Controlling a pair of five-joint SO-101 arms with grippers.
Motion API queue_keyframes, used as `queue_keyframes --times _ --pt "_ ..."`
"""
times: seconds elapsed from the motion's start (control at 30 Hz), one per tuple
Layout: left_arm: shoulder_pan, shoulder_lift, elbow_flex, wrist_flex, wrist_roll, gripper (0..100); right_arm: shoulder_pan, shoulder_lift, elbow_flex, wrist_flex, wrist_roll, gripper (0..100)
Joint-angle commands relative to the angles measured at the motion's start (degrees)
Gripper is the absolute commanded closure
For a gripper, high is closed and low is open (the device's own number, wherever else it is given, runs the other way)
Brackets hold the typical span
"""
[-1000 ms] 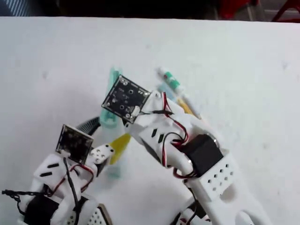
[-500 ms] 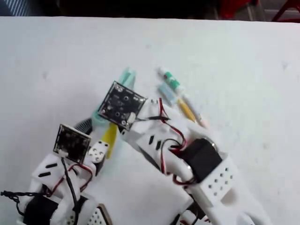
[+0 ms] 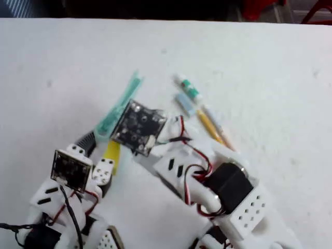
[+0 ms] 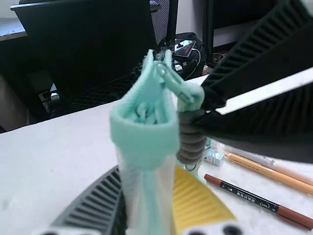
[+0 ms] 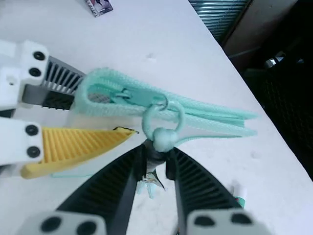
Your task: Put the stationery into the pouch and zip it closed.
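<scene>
Mint fabric, soft and light: the pouch (image 5: 195, 110) will flop, so we judge its stiff zip edge the best hold. Our left tool (image 4: 146, 210) clamps one end; our right tool (image 5: 155, 152) pinches the pull (image 5: 162, 137). Pens (image 3: 210, 124) lie nearby on the counter (image 3: 270, 62).

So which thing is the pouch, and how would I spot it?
Find the white table, then the loose pens lying on it. Right beside them is the pouch, a long flat thing pinched in the left pincer, with its zipper pull in the right pincer. It is the only mint-green thing, and a little round ball hangs from its zip.
</scene>
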Motion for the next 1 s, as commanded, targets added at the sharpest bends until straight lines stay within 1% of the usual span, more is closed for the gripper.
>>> queue_keyframes --times 0.0,0.23,0.3,0.4,0.5,0.67,0.73,0.8,0.9,0.97 --pt "-0.1 -0.9 -0.4 -2.5 -0.5 98 -1.0 -1.0 0.2 0.7 -0.9 86.4" --pt "0.1 -0.9 -0.4 -2.4 -0.5 98 -1.0 -0.9 1.8 -1.2 -5.5 85.4" --pt "1.8 -0.9 -0.3 -2.1 -0.6 98 -1.1 -0.9 1.8 -2.5 -6.6 85.4" --pt "4.9 -0.9 -0.2 -1.8 -3.5 98 -1.5 -0.9 1.8 -4.3 -9.0 85.4" --pt "6.0 -0.9 -0.3 -0.9 -4.2 98 -2.1 -0.9 1.8 -5.2 -9.8 85.4" --pt "6.0 -0.9 -0.3 -1.0 -4.2 98 -1.9 -0.9 3.0 -7.3 -9.7 85.9" --pt "6.0 -0.9 -0.3 -1.0 -4.2 98 -1.9 -0.9 4.5 -8.0 -9.5 89.7" --pt "5.8 -0.9 -0.3 -1.1 -4.2 98 -1.8 -1.4 6.0 -9.8 -9.4 98.1" --pt "5.7 -0.9 -0.7 -0.9 -4.2 97 -0.8 -2.2 6.4 -10.4 -9.6 97.4" --pt "5.7 -0.9 -1.1 -0.4 -4.0 90 0.3 -3.8 6.4 -10.5 -9.6 98.2"
